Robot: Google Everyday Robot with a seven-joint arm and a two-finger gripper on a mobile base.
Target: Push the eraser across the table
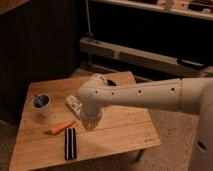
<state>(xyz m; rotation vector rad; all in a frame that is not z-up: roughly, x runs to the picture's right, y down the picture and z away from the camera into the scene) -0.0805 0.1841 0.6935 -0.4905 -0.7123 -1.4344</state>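
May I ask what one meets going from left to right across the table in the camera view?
white cup → carrot → eraser → gripper, shut, just right of the carrot's tip → dark bowl near the far edge

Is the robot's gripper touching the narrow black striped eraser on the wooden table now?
Apart. The camera view shows bare light wooden table between the eraser and the shut gripper, which hangs at the white arm's end, right of the orange carrot.
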